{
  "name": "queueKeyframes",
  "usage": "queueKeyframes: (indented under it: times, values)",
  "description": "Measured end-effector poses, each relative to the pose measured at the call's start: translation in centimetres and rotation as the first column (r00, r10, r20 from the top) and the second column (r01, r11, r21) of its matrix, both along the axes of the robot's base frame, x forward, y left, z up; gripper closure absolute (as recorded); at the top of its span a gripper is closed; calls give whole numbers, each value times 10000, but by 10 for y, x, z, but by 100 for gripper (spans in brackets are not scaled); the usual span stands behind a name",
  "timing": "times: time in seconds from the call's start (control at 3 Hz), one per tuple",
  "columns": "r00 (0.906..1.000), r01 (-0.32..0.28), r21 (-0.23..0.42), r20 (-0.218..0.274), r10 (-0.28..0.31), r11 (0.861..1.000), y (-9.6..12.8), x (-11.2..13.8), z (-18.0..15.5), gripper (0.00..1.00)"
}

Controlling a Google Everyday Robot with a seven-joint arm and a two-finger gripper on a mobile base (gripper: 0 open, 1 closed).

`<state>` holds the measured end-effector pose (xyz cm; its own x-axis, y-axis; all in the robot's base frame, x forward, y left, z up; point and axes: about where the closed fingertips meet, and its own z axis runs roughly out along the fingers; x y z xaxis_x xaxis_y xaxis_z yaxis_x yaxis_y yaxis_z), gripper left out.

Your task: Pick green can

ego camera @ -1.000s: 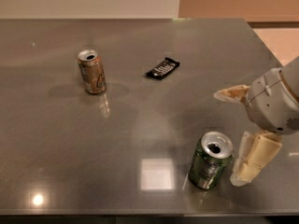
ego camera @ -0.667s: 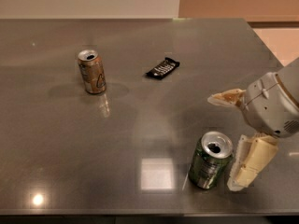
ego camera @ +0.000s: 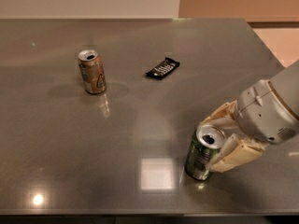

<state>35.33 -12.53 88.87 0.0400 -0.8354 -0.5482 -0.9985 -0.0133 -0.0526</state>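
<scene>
Camera view — gripper (ego camera: 212, 145) around the upright green can (ego camera: 198, 160).

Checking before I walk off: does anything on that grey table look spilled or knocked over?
Nothing stands out. The dark green metal can and tan-gold can stand upright, no spill; the tool is beside the green one, front right.

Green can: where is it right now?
The green can stands at the table's front right in the camera view, the end effector at its right side; the tan can and black wrapper sit farther back left.
</scene>
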Motion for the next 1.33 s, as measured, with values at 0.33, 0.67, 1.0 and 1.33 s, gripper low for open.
queueKeyframes:
  times: [0.33, 0.67, 1.0, 1.33]
  values:
    - [9999, -152, 134, -7, 152, 9998, 6, -5, 3, 65]
    - [9994, -246, 133, 254, 242, 9996, 15, -4, 25, 88]
    - [9981, -279, 206, 562, 267, 9994, 22, 4, 61, 100]
    - [9957, -181, 217, 916, 161, 9996, 24, 13, 96, 100]
